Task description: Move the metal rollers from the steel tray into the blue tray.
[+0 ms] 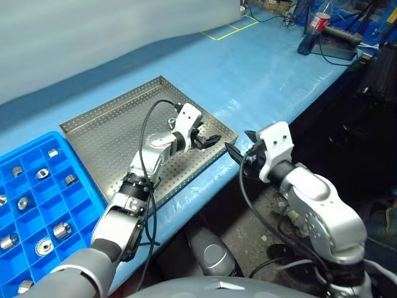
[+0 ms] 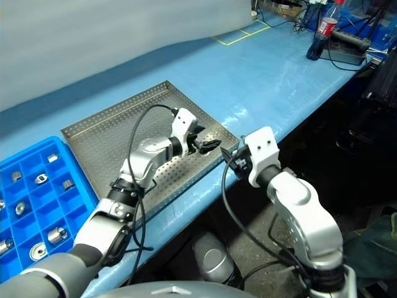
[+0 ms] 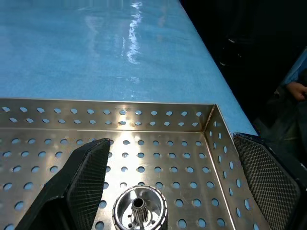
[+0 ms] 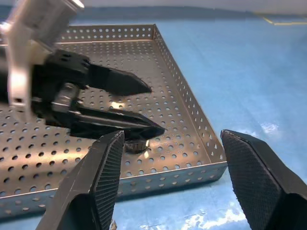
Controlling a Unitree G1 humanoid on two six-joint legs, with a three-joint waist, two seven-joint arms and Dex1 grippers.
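Metal rollers [image 1: 61,231] spread over the square cells of the blue tray [image 1: 87,192] at the left, one per cell, shiny and ring-like from above, several cells still bare. Two more rollers on the floor of the steel tray [image 1: 105,139], one close to its near right corner, short, silvery, hollow in the middle.

Steel tray square and grey, flat floor pierced with even rows of small round holes, low raised rims all round, set at an angle on the counter [image 1: 260,68] with its near right rim almost on the counter's front edge. Blue tray touching or just beside its left rim; cannot tell which. Wide stretch of smooth, glossy blue counter open on the far and right sides of the steel tray; a dark drop beyond the front edge. Bottle [image 1: 320,18] and black gear close together at the far right end.

Left gripper [image 1: 209,140] low over the steel tray's near right part, fingers [image 3: 86,175] spread wide, black with a mesh-textured inner face, holding nothing, one of the two rollers between them. Right gripper [image 1: 239,146] just off the counter's front edge beside that same corner, pointing in at the tray, fingers [image 4: 105,177] parted and empty.
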